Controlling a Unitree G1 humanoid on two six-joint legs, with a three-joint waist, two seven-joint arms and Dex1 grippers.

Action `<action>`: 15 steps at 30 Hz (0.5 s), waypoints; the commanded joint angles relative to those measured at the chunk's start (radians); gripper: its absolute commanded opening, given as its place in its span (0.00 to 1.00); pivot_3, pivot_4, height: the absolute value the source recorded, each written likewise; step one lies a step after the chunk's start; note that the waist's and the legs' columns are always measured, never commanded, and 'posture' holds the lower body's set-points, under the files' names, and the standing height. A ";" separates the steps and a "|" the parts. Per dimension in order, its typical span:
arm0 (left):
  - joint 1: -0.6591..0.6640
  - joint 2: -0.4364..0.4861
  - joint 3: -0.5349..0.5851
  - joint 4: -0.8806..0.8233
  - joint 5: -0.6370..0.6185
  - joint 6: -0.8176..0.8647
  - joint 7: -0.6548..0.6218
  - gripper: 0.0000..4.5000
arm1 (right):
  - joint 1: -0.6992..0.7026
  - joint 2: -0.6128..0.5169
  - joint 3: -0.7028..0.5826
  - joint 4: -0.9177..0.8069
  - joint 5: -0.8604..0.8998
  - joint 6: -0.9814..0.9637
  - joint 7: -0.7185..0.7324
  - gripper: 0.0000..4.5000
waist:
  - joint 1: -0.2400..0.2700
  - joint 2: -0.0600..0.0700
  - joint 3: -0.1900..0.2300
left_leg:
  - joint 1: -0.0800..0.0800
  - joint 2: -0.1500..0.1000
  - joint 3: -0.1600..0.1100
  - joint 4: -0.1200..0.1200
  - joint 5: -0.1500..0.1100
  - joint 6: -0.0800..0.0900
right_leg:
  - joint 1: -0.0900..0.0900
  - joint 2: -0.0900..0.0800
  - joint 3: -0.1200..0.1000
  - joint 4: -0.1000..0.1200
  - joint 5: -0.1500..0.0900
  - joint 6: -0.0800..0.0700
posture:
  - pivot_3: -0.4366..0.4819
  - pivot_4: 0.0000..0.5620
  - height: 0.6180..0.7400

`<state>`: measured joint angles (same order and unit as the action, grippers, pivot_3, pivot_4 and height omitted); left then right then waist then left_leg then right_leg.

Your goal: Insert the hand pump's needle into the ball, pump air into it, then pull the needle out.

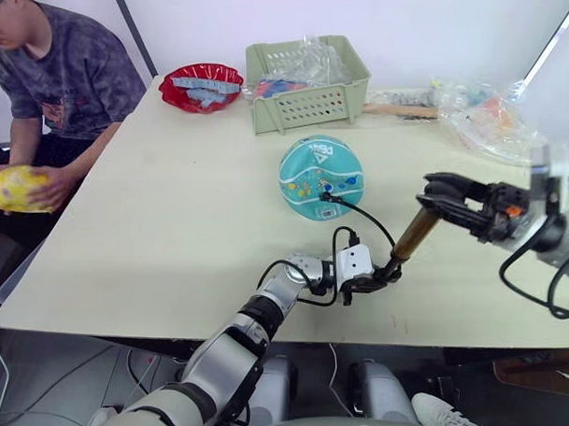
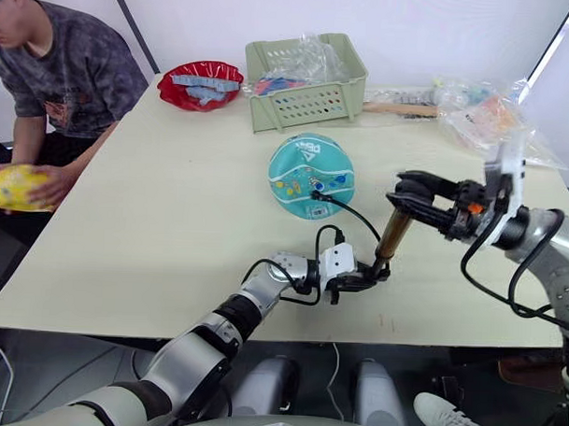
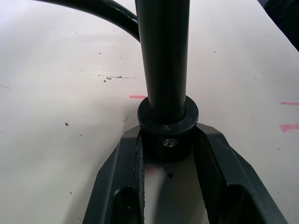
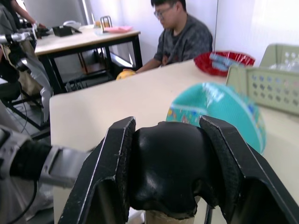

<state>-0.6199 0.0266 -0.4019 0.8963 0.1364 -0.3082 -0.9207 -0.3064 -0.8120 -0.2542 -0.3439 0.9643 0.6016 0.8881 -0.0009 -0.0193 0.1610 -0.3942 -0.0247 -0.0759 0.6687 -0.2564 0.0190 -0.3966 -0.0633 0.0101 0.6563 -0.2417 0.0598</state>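
Observation:
The teal ball point(image 1: 321, 177) rests mid-table, also showing in the right wrist view point(image 4: 224, 112). The hand pump point(image 1: 415, 234) stands tilted to the ball's right, its gold barrel rising from a black base cap point(image 3: 167, 133). My left gripper point(image 1: 382, 275) is shut on that base cap, holding it near the tabletop. My right gripper point(image 1: 436, 201) is shut on the pump's black handle point(image 4: 166, 163) at the top. The thin black hose point(image 1: 368, 221) arcs from the pump's base to the ball's near side, where its tip point(image 1: 324, 198) touches the surface. The needle is hidden there.
A green basket point(image 1: 308, 88) and a red foil pack point(image 1: 201, 87) sit at the table's far edge. Clear plastic bags point(image 1: 484, 117) lie far right. A seated person at the left holds a yellow ball point(image 1: 19, 187).

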 commanded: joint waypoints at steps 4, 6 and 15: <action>0.034 0.018 -0.041 0.050 0.047 0.018 -0.029 0.22 | -0.138 -0.097 -0.160 -0.016 0.099 0.051 -0.045 0.37 | 0.000 0.002 0.001 | 0.000 0.000 0.000 0.000 0.000 0.000 | 0.000 0.000 0.000 0.000 0.000 0.000 | 0.48 0.27 1.00; 0.033 0.018 -0.042 0.050 0.048 0.017 -0.030 0.22 | -0.155 -0.114 -0.177 -0.013 0.126 0.073 -0.051 0.37 | 0.000 0.002 0.001 | 0.000 0.000 0.000 0.000 0.000 0.000 | 0.000 0.000 0.000 0.000 0.000 0.000 | 0.48 0.27 1.00; 0.034 0.019 -0.042 0.052 0.046 0.014 -0.038 0.22 | -0.220 -0.147 -0.196 -0.002 0.164 0.119 -0.065 0.37 | 0.004 0.003 0.002 | -0.004 0.000 0.001 0.000 0.000 0.001 | -0.003 -0.001 0.000 0.000 0.000 0.000 | 0.48 0.27 1.00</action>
<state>-0.6239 0.0265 -0.4019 0.8929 0.1321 -0.3156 -0.9346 -0.4655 -0.9385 -0.3311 -0.3290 1.1084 0.7717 0.8365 0.0027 -0.0161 0.1631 -0.3985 -0.0247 -0.0753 0.6687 -0.2567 0.0196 -0.4002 -0.0639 0.0102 0.6559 -0.2417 0.0598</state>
